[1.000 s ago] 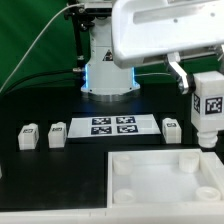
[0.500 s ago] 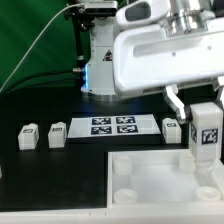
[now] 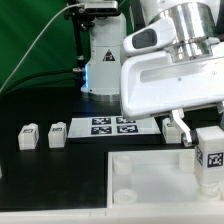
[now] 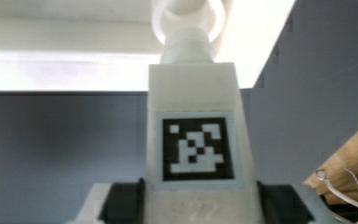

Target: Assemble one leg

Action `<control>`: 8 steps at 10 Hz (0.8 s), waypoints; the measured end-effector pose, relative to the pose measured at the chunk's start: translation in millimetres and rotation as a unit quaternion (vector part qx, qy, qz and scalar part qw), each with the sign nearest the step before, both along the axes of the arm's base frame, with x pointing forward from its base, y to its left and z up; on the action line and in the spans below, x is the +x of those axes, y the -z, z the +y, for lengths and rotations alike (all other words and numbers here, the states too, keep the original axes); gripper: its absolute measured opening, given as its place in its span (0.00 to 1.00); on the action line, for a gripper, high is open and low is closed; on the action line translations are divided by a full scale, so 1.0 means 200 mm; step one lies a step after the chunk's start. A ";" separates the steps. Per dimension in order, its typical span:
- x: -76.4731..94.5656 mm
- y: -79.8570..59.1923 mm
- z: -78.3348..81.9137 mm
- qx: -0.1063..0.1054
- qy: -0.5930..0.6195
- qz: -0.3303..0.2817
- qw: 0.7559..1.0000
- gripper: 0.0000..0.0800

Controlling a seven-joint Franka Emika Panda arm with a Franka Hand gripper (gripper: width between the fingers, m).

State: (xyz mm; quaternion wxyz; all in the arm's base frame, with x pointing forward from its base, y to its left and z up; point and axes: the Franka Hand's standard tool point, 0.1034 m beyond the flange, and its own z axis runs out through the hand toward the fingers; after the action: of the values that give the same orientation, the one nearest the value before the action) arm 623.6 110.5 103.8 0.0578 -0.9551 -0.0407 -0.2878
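My gripper (image 3: 206, 133) is shut on a leg (image 3: 209, 155), a white block with a black-and-white tag facing the camera. It holds the leg upright at the exterior view's right, with its lower end at the near right corner of the large white square piece (image 3: 150, 182). In the wrist view the leg (image 4: 197, 110) fills the middle with its tag showing, and a dark finger pad (image 4: 126, 205) presses on each side of it. I cannot tell whether the leg touches the square piece.
Two more legs (image 3: 28, 136) (image 3: 57, 133) lie on the black table at the exterior view's left. Another leg (image 3: 172, 127) lies right of the marker board (image 3: 112, 125), partly behind my hand. The robot base (image 3: 100, 60) is at the back.
My gripper has moved down with the leg, bringing it lower over the near right corner of the square piece.
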 end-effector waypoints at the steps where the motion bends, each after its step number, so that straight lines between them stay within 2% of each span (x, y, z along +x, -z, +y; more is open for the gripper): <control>1: -0.01 0.02 0.01 0.000 -0.001 0.003 1.000 0.37; 6: -0.04 0.09 0.00 -0.001 0.000 0.010 1.000 0.37; 8: -0.04 0.09 0.00 -0.001 0.000 0.010 1.000 0.37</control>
State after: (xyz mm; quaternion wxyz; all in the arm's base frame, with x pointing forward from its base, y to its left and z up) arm 615.7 110.9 85.5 0.0574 -0.9579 -0.0405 -0.2782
